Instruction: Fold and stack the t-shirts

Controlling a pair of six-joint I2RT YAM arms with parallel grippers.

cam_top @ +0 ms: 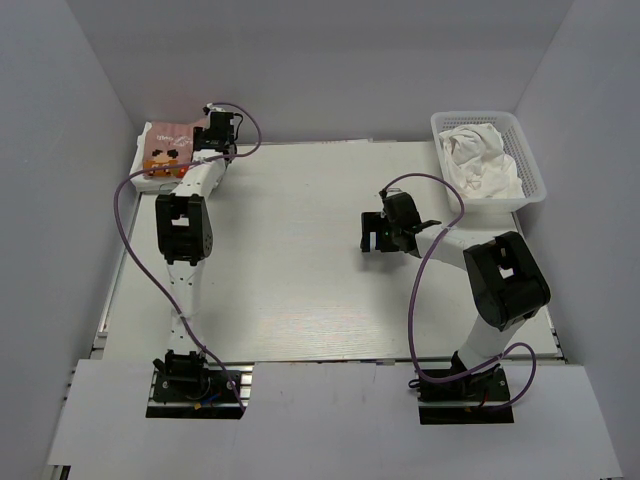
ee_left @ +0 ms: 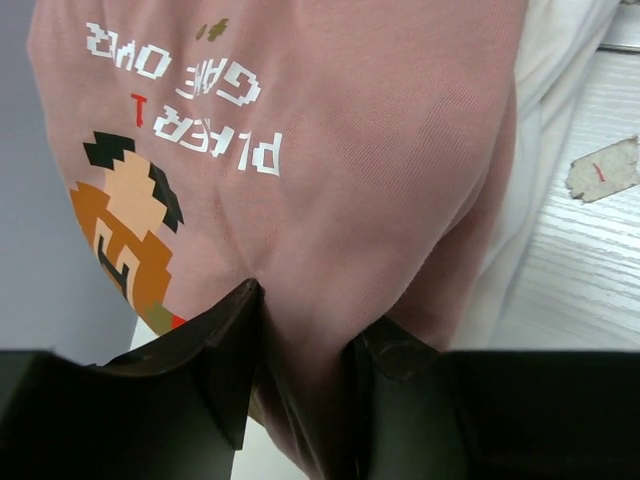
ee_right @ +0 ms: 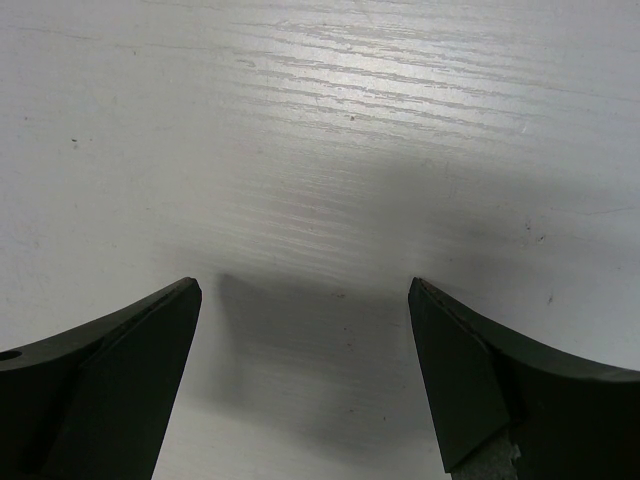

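Left fingers tight on pink t-shirt

— Top view?
— High at the near edge, looking down over the worktop.
— Wrists?
— Left close on the pink t-shirt, far left; right close above mid-right worktop. Top view covers both.

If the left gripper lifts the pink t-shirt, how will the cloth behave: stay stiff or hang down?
Probably floppy: the pink t-shirt puckers into a soft ridge where the left gripper pinches it, so the rest would likely sag and unfold. It looks thin and light. It might drag the white cloth beneath it a little.
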